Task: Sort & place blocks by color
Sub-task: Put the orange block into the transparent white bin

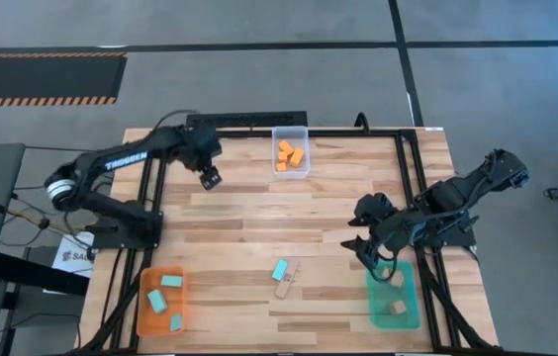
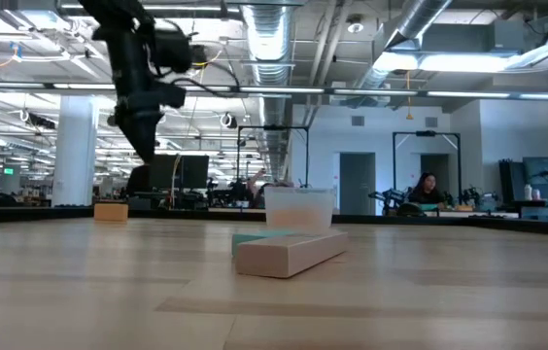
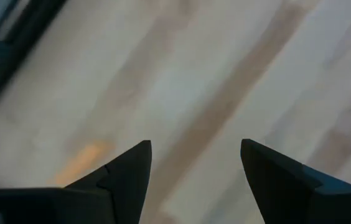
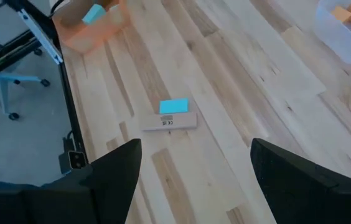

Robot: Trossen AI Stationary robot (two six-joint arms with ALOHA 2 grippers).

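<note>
Both arms hover wide-jawed and empty-handed, left gripper (image 1: 210, 179) at ten o'clock, right gripper (image 1: 370, 259) at four o'clock above the teal tray (image 1: 394, 295), while a teal block (image 1: 280, 269) and tan block (image 1: 287, 282) lie touching at six o'clock on the counter (image 1: 259, 213).

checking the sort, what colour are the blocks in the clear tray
Orange blocks in the clear tray; the high view shows them best.
</note>
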